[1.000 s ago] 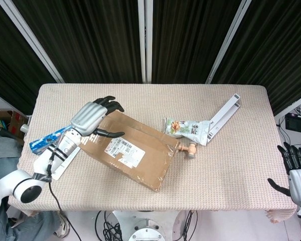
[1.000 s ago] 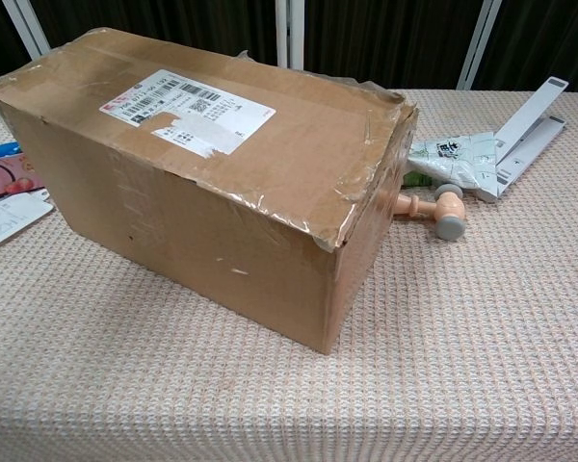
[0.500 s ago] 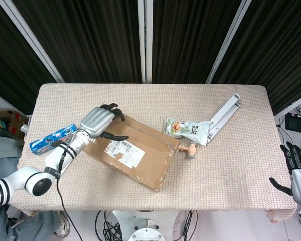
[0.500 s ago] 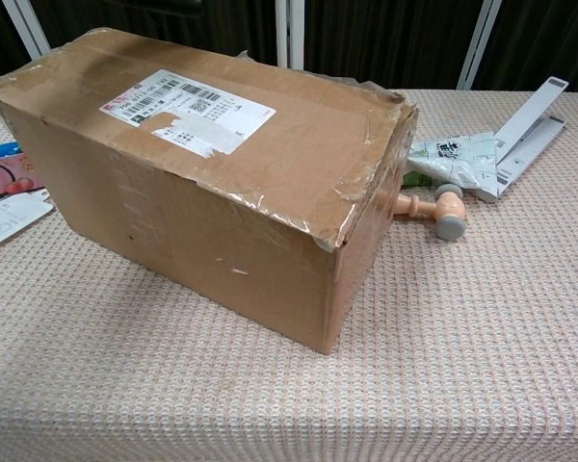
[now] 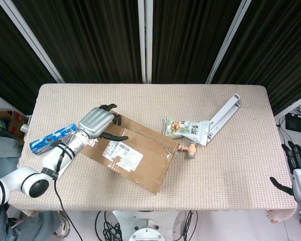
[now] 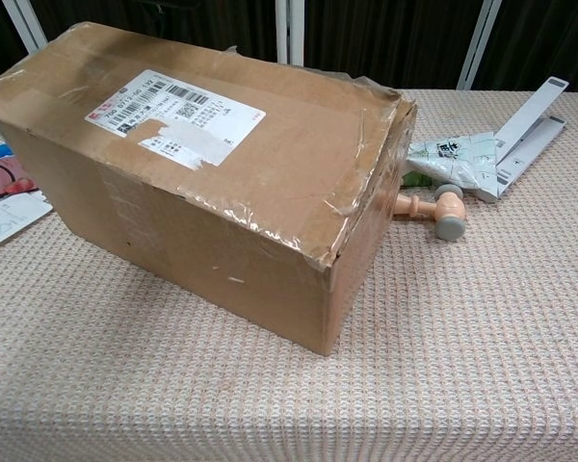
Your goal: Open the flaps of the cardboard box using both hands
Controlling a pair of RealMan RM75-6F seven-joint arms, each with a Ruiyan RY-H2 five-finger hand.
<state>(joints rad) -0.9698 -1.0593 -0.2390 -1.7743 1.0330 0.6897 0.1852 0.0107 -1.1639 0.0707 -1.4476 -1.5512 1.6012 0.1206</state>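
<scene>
— That box [image 5: 133,153] sits left of middle on the table [image 5: 231,165], turned at a slant. How do you reckon it'll handle?

— Stiff board and light, I'd guess. Nothing shows its weight, so that's only my guess. One push at an end would likely swing it on the cloth. The wrinkled clear tape [image 6: 352,197] along the near top edge looks the stubborn part.

— Where would you take hold?

— At the seam down the top, with one hand on each flap edge. The flaps are shut flat now, so fingers would have to get under an edge first.

— What's it look like up close?

— Plain brown with scuffed corners. There's a white shipping label [image 6: 173,114] on the top and a grey patch of tape across it.

— And the hands?

— The left hand [image 5: 97,122] rests on the far-left end of the box, fingers curled down over the edge and thumb lying along the top. Whether it truly grips there, I can't tell. The right hand [image 5: 300,170] hangs off the table's right edge, well apart from the box, fingers spread and holding nothing.
</scene>
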